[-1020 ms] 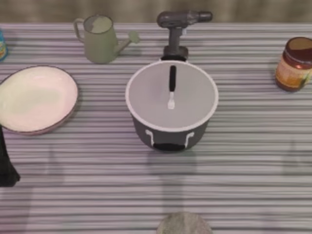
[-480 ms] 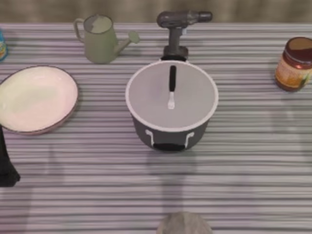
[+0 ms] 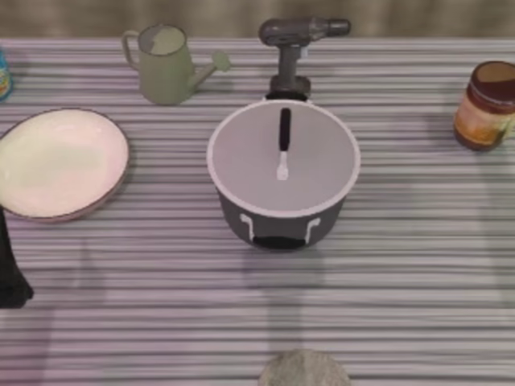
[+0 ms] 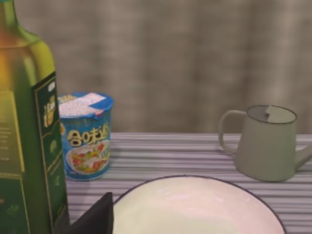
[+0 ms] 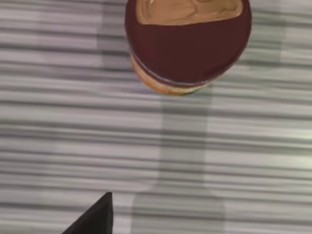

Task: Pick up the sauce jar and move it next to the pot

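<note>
The sauce jar (image 3: 485,104), with a dark brown lid and an orange label, stands at the table's far right edge, well apart from the pot (image 3: 282,173). The pot is dark grey with a light grey lid and sits mid-table. In the right wrist view the jar (image 5: 187,46) shows from above, with my right gripper (image 5: 156,225) hovering over the table just short of it. One black fingertip (image 5: 97,218) shows there, with nothing against it. My left gripper (image 4: 156,228) is parked low at the table's left, one fingertip (image 4: 97,217) showing. Only my left gripper appears in the top view.
A pinkish-cream bowl (image 3: 60,163) lies at the left and an olive watering can (image 3: 165,64) at the back left. A grey drill (image 3: 294,48) stands behind the pot. A blue noodle cup (image 4: 87,136) and a green bottle (image 4: 24,136) are at the far left.
No object has moved. A faint shadow on the right side of the table has drifted toward the jar.
</note>
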`<action>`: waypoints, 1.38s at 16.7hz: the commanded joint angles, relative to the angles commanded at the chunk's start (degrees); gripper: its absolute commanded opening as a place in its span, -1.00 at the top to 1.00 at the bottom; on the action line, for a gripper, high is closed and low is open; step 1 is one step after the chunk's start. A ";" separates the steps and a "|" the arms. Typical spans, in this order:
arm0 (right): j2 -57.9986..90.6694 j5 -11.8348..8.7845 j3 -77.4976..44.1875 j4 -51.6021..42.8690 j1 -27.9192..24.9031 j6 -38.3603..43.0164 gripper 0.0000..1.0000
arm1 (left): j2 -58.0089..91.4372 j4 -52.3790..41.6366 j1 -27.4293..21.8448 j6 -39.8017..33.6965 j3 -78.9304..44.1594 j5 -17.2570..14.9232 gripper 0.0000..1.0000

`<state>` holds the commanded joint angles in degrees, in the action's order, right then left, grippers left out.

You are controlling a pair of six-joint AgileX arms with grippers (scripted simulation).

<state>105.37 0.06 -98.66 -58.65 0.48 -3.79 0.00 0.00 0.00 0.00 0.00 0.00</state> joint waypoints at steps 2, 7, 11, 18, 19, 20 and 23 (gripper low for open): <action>10.22 -0.18 -10.44 -4.44 -0.24 -0.59 -1.00 | 0.00 0.00 0.00 0.00 0.00 0.00 -1.00; 29.91 -0.72 -30.82 -11.87 -0.93 -1.89 -1.00 | 0.00 0.00 0.00 0.00 0.00 0.00 -1.00; 37.19 -0.96 -38.41 -14.35 -1.24 -2.40 -1.00 | 0.00 0.00 0.00 0.00 0.00 0.00 -1.00; 37.64 -0.95 -38.55 -14.21 -0.96 -2.43 -1.00 | 0.00 0.00 0.00 0.00 0.00 0.00 -1.00; 37.84 -0.97 -38.06 -13.50 -1.07 -2.49 -1.00 | 0.00 0.00 0.00 0.00 0.00 0.00 -1.00; 38.17 -0.97 -37.30 -12.39 -1.16 -2.50 -1.00 | 0.00 0.00 0.00 0.00 0.00 0.00 -1.00; 39.51 -0.93 -34.35 -8.07 -1.34 -2.36 -1.00 | 0.00 0.00 0.00 0.00 0.00 0.00 -1.00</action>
<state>144.88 -0.88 -133.01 -66.73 -0.86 -6.15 0.00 0.00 0.00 0.00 0.00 0.00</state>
